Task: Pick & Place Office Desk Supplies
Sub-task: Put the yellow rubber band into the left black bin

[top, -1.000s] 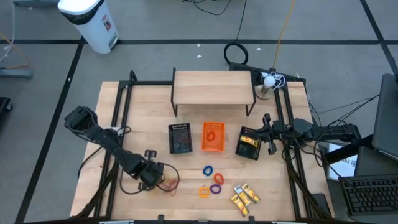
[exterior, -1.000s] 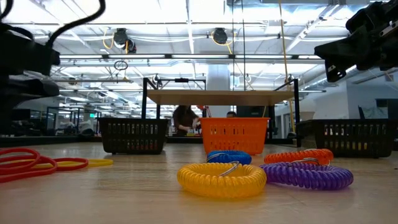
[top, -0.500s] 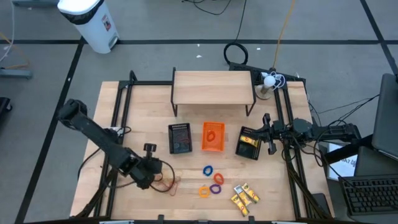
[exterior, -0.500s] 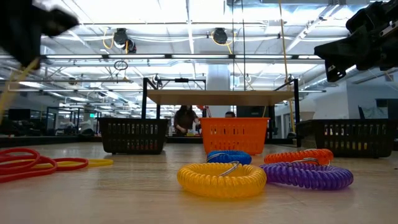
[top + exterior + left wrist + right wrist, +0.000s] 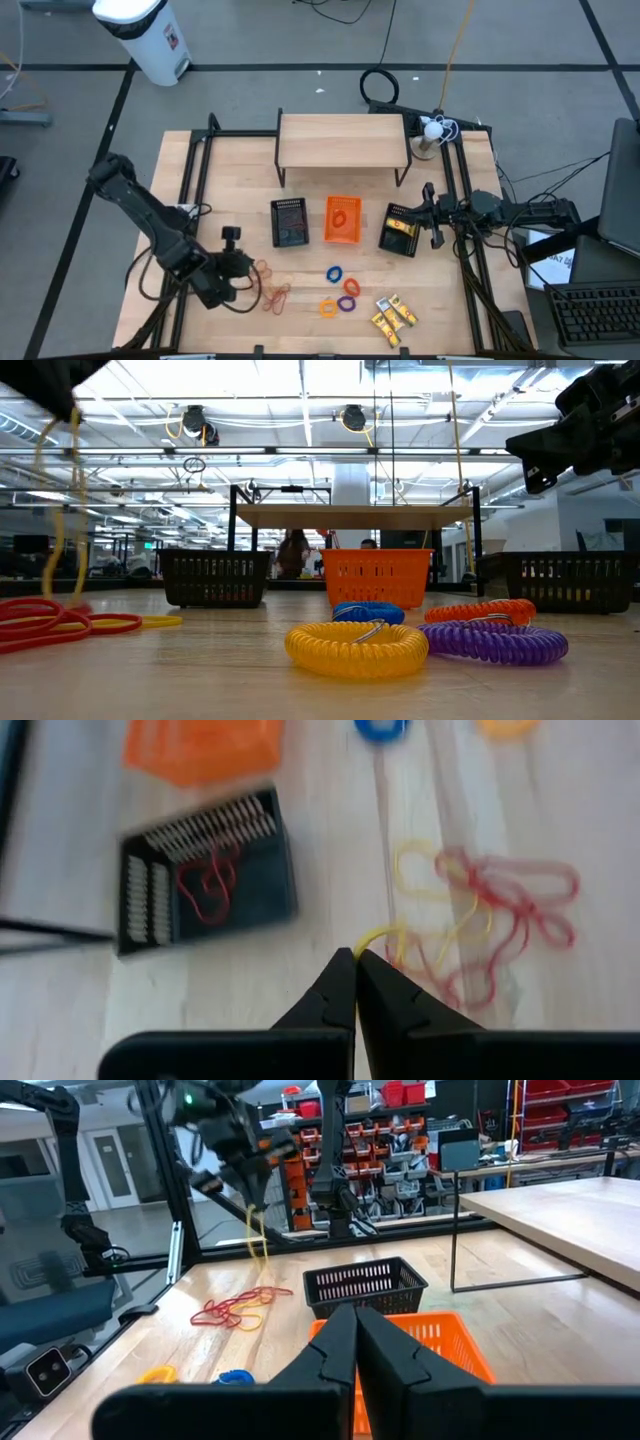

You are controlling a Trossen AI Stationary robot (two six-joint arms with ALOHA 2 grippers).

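On the wooden table (image 5: 230,170), the left gripper (image 5: 356,956), clamped on a yellow rubber band (image 5: 375,937), has risen from the band pile (image 5: 272,293), so that one band is now free to carry to the black tray (image 5: 289,221); the right gripper (image 5: 354,1312) waits closed beside the trays.

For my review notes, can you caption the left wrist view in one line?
Left gripper shut on a thin yellow rubber band, lifted above tangled red rubber bands.
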